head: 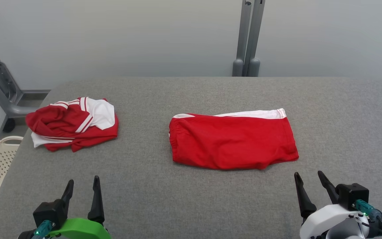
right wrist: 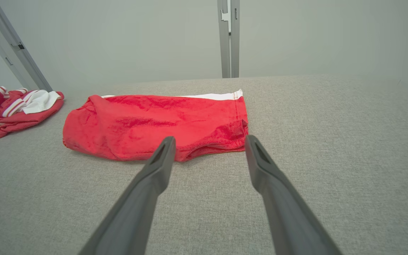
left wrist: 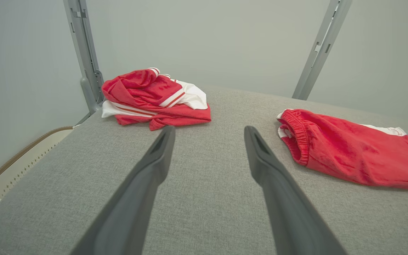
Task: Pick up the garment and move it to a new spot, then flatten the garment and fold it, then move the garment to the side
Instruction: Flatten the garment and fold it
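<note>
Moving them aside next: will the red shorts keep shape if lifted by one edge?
Probably not: the red shorts look thin and rumpled, so would likely sag and crumple. Pushed, they may bunch on the woven grey table.

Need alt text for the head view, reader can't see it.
A pair of red shorts with white trim lies flat in the middle of a grey table, with a bunched red-and-white garment off to its left. The left claw and right claw sit open at the near edge, touching neither.
</note>
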Robot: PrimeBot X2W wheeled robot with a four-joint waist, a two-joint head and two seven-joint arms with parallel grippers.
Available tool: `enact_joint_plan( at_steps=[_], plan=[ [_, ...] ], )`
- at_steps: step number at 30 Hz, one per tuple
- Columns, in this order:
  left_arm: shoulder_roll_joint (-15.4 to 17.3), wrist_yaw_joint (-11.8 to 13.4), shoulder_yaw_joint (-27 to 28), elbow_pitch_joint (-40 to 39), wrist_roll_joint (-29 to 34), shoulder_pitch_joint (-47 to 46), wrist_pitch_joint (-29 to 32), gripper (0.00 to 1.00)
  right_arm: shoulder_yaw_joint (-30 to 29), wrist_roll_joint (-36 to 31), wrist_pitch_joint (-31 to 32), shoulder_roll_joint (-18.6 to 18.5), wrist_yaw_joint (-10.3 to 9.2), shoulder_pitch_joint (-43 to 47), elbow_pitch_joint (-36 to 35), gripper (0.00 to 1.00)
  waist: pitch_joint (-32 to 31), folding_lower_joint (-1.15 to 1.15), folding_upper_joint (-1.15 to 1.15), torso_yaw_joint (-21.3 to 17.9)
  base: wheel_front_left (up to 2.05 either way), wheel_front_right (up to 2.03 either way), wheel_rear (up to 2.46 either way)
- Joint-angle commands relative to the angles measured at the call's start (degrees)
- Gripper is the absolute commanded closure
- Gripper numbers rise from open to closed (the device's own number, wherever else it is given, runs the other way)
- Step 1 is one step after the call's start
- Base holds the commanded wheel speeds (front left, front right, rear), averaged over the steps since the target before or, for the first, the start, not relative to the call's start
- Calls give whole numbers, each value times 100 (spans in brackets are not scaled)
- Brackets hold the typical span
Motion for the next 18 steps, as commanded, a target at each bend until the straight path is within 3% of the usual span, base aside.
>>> enact_joint_plan(
  at_steps=[1,7,18],
  plan=[
    [45,15,-18,5,6,88,24,0,17,-49,41,-4,-4,45,24,0,8,0,0,4,0,0,0],
    [99,-33,-113,0,49,49,85,0,72,-147,429,-7,-4,-168,72,0,60,0,0,9,0,0,0],
    [102,-144,-351,-144,86,-196,279,0,-473,-562,2754,-20,-6,-1431,218,0,397,0,0,119,0,0,0]
  ],
)
